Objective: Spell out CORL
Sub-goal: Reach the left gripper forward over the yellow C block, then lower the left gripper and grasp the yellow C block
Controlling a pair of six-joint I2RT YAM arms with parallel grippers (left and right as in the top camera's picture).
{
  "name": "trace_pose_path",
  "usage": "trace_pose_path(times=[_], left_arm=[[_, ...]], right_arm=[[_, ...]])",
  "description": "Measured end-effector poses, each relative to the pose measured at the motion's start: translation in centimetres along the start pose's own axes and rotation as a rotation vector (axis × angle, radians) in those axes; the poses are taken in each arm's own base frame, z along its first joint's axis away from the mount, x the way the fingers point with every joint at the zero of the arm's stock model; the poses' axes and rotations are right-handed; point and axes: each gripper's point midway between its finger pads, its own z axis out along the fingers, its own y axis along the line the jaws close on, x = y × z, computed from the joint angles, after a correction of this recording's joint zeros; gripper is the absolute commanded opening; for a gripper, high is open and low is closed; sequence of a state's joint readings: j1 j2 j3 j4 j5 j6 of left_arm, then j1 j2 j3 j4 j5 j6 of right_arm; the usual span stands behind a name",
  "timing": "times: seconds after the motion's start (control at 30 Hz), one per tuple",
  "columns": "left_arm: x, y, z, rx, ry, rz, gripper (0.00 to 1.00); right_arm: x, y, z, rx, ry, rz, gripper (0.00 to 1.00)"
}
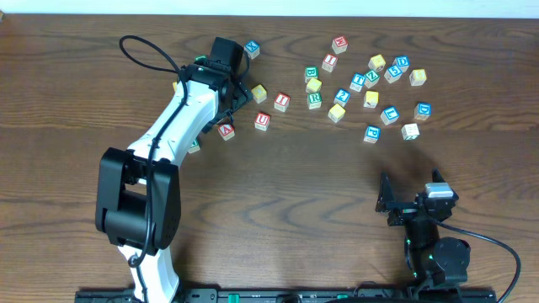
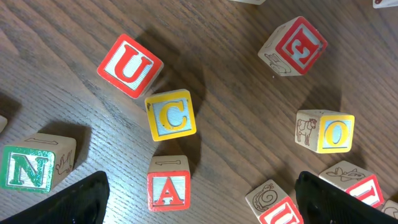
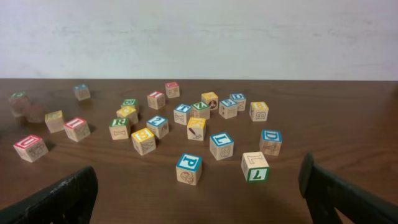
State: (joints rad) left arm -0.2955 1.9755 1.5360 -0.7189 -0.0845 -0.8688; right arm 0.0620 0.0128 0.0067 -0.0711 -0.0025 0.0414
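Overall, table: dark wood grain, carrying both arms and all the cubes.
Left arm: white and black, stretched from the near edge toward the cubes at the far left.
Right arm: black, folded low at the near right corner, well apart from every cube.
Scatter of cubes: loose spread over the far right part of the table, letters turned every way.
Left gripper: jaws released wide and holding nothing, hanging above the C cube, one dark finger at each lower corner of the wrist view.
Right gripper: jaws spread wide, empty, facing the scatter from the near side.
C cube: yellow-framed face up, on the table just beside the red U cube, with the red A cube near its other side.
O cube: yellow-framed, apart from C, toward the right finger.
N cube: green, by the left finger.
R cube: green letter up, at the scatter's left side.
L cube: blue letter on top, near the scatter's front.
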Motion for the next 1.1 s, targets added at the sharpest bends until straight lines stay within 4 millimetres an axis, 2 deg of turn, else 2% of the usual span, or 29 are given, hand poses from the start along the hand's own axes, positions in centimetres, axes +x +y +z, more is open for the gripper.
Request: trace_pose_path(times=[0.33, 0.77, 1.1], left_arm=[[1.0, 1.1, 3.5, -0.076, 0.030, 0.008, 0.94], [-0.6, 1.7, 3.6, -0.100, -0.032, -0.014, 0.94], [-0.8, 1.8, 4.1, -0.101, -0.037, -0.032, 0.94]], right_arm=[[0.0, 0.0, 0.0, 0.000, 0.000, 0.000, 0.99], [0.0, 0.0, 0.0, 0.000, 0.000, 0.000, 0.99], [0.0, 0.0, 0.0, 0.000, 0.000, 0.000, 0.99]])
